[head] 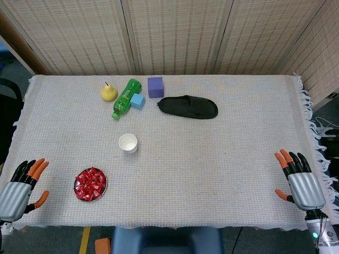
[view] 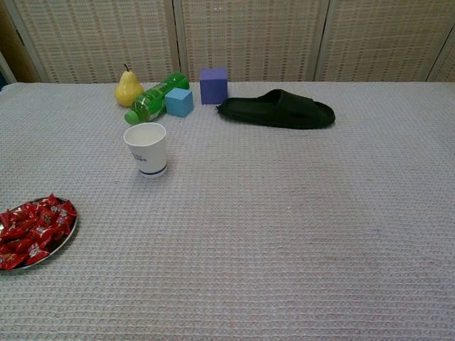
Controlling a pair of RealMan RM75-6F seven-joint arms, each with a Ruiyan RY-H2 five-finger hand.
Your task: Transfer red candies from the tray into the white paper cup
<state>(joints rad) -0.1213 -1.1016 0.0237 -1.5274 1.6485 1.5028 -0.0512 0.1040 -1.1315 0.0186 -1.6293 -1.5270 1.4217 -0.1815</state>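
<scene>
Red candies (head: pixel 90 183): heaped on tray (head: pixel 104 178)
Cup (head: pixel 127 143): upright, apart
Left hand (head: pixel 20 190): fingers spread, holding nothing
Right hand (head: pixel 300 181): same

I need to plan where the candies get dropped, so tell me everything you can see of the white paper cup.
The white paper cup is a small tapered cup with a rolled rim and a thin dark band near its base. It stands upright, mouth open, and looks empty from the head view. It sits on the woven light tablecloth, on the robot's left side, beyond the round metal tray of red wrapped candies and nearer than the lying green plastic bottle. Nothing touches it except the cloth.
</scene>
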